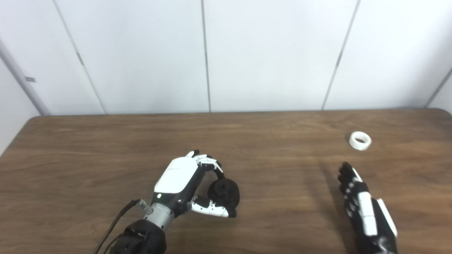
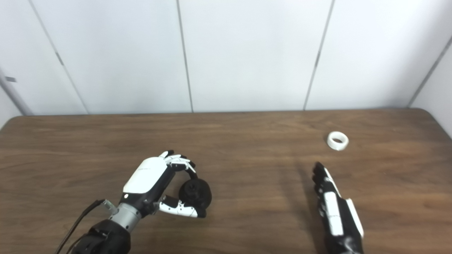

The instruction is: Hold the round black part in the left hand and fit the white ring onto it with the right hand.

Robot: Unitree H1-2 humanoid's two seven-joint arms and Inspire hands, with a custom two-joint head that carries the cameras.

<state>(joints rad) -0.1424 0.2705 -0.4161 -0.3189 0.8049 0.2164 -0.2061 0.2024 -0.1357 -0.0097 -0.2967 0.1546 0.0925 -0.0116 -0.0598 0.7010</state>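
Observation:
My left hand (image 1: 183, 183) is shut on the round black part (image 1: 224, 192), fingers curled over its top and thumb under it, low over the wooden table (image 1: 106, 148) in the near middle. It shows too in the right eye view (image 2: 195, 192). The white ring (image 1: 360, 140) lies flat on the table at the far right, also in the right eye view (image 2: 337, 140). My right hand (image 1: 358, 201) is open and empty, fingers straight and pointing away from me, a short way nearer than the ring and apart from it.
The table's back edge meets a white panelled wall (image 1: 226, 53). Its right corner (image 1: 441, 111) is rounded, not far beyond the ring. A black cable (image 1: 116, 220) trails from my left wrist.

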